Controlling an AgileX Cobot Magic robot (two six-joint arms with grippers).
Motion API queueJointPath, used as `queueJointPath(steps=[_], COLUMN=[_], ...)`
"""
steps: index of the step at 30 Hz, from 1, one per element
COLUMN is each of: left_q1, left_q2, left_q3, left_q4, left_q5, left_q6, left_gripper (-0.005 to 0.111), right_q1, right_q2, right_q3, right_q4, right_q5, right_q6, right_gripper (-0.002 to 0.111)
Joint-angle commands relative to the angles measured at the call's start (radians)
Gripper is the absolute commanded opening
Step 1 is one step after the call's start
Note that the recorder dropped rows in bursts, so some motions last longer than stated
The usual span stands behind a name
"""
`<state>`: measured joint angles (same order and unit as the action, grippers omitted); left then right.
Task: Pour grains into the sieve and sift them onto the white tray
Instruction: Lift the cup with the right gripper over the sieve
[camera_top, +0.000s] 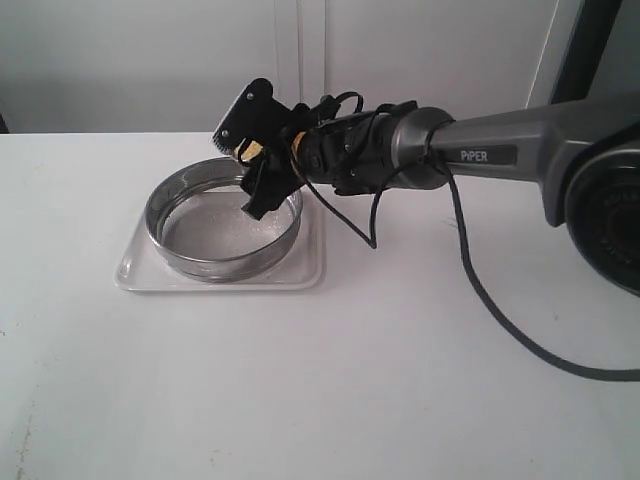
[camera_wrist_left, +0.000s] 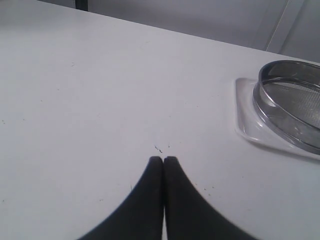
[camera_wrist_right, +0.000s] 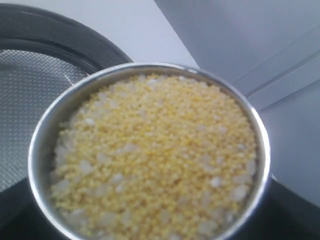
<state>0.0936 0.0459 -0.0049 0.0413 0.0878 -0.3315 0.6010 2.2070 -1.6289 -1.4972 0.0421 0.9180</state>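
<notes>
Our right fingers (camera_top: 262, 192) seem clamped on a small steel cup (camera_wrist_right: 37, 145) full of yellow-and-white grains (camera_wrist_right: 155, 150), above the round steel mesh sieve (camera_top: 225, 262) in the flat white tray (camera_top: 135, 272); our left fingers (camera_wrist_left: 150, 190) are pressed together over the white bench (camera_wrist_left: 100, 100).

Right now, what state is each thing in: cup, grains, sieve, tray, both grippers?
cup: full, held over the sieve's edge.
grains: in the cup, none poured yet.
sieve: upright on the tray, visible mesh bare.
tray: under the sieve, no grains visible.
left gripper: shut, empty.
right gripper: gripping the cup.
</notes>
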Motion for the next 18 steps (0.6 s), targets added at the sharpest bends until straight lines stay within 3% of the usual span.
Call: queueJointPath(steps=[1, 18], left_q1=[0.002, 0.002], left_q2=[0.000, 0.000], left_q3=[0.005, 0.005], left_q4=[-0.004, -0.004], left_q5=[-0.008, -0.008], left_q6=[0.004, 0.004], left_gripper=[0.000, 0.000], right_q1=[0.009, 0.038], right_q2=[-0.009, 0.017], right_q3=[-0.016, -0.051], right_q4=[-0.002, -0.007], right_q5=[0.014, 0.116], right_q6=[-0.038, -0.189], right_gripper=[0.000, 0.000])
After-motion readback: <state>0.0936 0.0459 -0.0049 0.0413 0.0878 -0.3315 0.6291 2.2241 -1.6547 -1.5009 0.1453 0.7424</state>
